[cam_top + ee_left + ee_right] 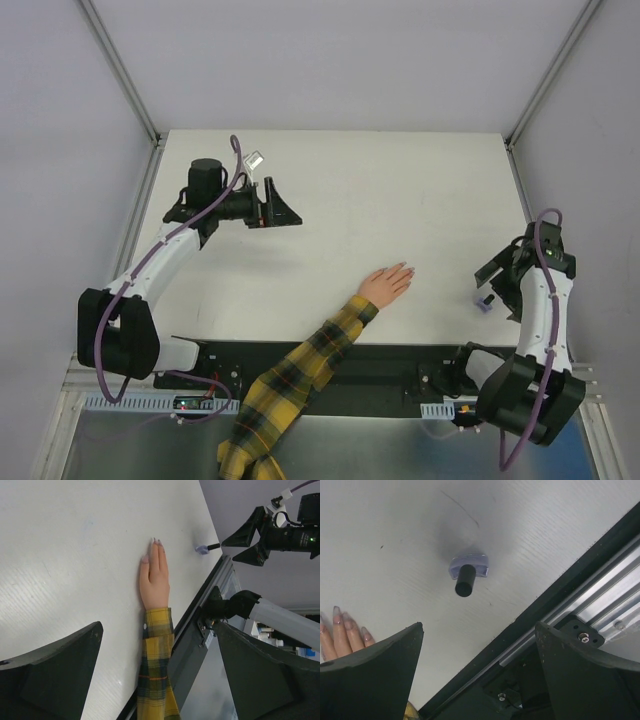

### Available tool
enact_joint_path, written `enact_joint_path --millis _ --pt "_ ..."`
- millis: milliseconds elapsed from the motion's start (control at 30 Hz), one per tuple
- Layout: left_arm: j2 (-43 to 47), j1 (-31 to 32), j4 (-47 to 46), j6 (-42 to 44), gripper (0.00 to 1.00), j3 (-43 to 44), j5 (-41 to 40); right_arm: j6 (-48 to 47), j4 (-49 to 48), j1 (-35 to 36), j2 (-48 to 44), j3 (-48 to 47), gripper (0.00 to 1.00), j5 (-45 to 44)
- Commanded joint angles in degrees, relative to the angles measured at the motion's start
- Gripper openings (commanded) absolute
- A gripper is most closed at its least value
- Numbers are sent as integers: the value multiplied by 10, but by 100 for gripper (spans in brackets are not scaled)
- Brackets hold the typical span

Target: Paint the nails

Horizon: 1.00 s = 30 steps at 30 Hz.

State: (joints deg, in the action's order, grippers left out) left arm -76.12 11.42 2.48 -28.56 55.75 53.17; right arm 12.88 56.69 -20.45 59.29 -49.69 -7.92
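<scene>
Nails (pixel 155 541) on the flat hand (pixel 385 284) lie left of the capped purple bottle (pixel 485 302) standing just before the right gripper (pixel 479 626), nearer than the left gripper (pixel 285 205).

Bright, even diffuse light; faint soft shadow around bottle (pixel 468 566); crisp focus

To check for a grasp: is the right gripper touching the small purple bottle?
Apart. In the right wrist view, bare table separates the purple bottle from the right gripper.
</scene>
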Motion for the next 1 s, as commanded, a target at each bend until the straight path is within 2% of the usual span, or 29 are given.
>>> enact_joint_path --millis 0,200,267,433,667,967 --pt "-8 26 -9 -12 96 9 29 9 -18 -63 0 26 96 15" --pt "-25 58 -5 -7 95 15 33 -43 -54 -88 37 24 96 59" --pt "-32 63 -5 -6 95 17 34 -63 -66 -88 45 22 92 74" --pt "-39 73 -2 -4 95 19 35 -54 -70 -88 64 27 88 74" --pt "-37 75 3 2 95 18 32 -18 -82 -83 103 31 72 52" --pt "-38 75 6 3 94 17 30 -16 -80 -45 138 21 67 11"
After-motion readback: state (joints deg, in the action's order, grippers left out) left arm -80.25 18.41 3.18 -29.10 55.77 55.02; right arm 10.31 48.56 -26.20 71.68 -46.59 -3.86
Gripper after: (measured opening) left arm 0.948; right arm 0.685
